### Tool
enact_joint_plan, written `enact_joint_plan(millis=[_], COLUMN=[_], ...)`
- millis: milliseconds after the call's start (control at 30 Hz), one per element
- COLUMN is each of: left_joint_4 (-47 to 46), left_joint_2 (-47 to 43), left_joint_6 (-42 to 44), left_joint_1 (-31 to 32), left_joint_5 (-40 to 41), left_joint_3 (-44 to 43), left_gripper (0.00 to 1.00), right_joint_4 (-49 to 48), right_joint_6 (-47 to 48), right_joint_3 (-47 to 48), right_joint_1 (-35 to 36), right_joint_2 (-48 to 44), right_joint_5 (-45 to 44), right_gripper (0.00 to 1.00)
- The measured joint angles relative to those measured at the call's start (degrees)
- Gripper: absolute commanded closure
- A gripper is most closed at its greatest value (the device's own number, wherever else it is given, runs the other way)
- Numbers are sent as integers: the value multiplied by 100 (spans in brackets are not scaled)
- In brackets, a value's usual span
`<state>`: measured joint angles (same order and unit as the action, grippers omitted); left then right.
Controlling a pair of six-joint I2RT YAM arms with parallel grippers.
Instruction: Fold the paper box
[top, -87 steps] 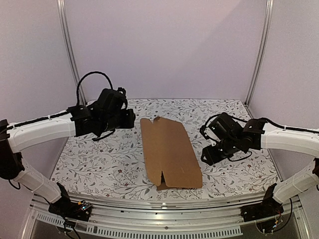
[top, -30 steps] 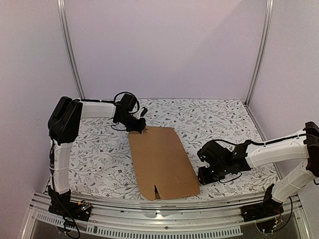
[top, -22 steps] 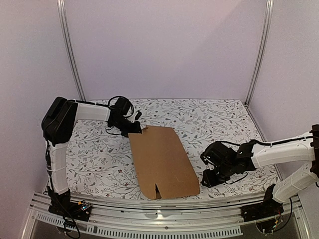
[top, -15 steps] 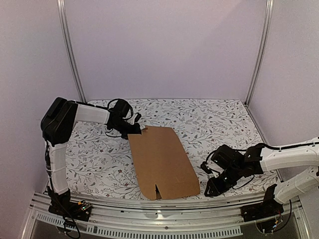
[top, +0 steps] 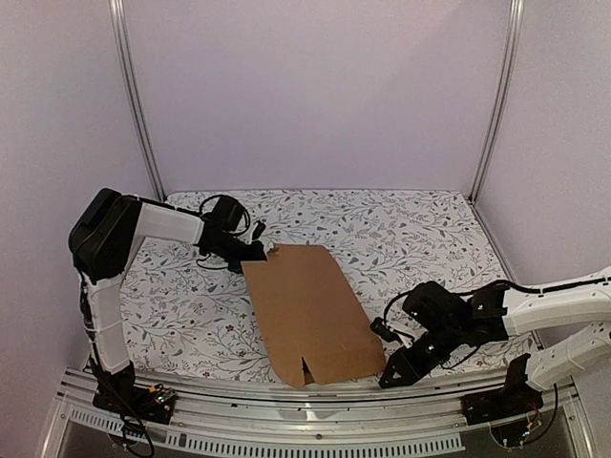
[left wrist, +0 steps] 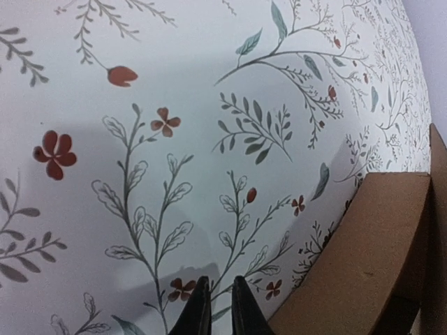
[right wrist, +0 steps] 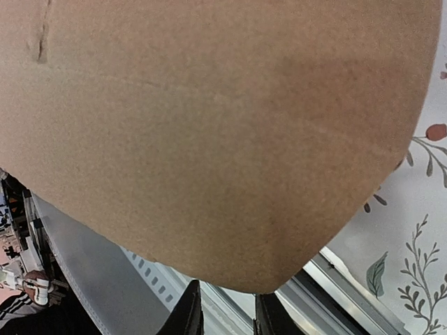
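Found the right end effector nearest, low at the front right corner of the paper box — a plain brown die-cut cardboard sheet. Saw its fingers a modest way apart in the wrist view, the cardboard corner just above the gap. Could not tell whether touching, and made out no firm hold. Noted the sheet partly folded on the white floral-printed tabletop, long axis running away from the arms, a notch cut into the near edge. Further back, found the left end effector at the far left corner, fingers nearly together with only a sliver between, nothing pinched, tips just beside the cardboard edge. Judged the task under way: a side wall standing at the far left. Left to do — the remaining folds, then probably tucking tabs into slits.
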<state>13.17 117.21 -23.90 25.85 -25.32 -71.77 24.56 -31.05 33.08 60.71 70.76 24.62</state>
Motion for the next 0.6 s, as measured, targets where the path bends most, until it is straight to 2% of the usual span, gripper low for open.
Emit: enact_joint_plan(millis=[233,600], left_joint_4=[-186,-372], left_joint_2=[-216,-855], left_joint_6=[-107,-313], left_joint_1=[0,0], left_joint_5=[66,367], left_joint_3=[367,1115], left_gripper=[90,90], right_joint_4=[26,42], right_joint_6=[33,-240], right_joint_3=[138,352], right_joint_1=[85,90], right_joint_2=[101,181], right_joint_5=[-256,-1753], right_gripper=[74,72])
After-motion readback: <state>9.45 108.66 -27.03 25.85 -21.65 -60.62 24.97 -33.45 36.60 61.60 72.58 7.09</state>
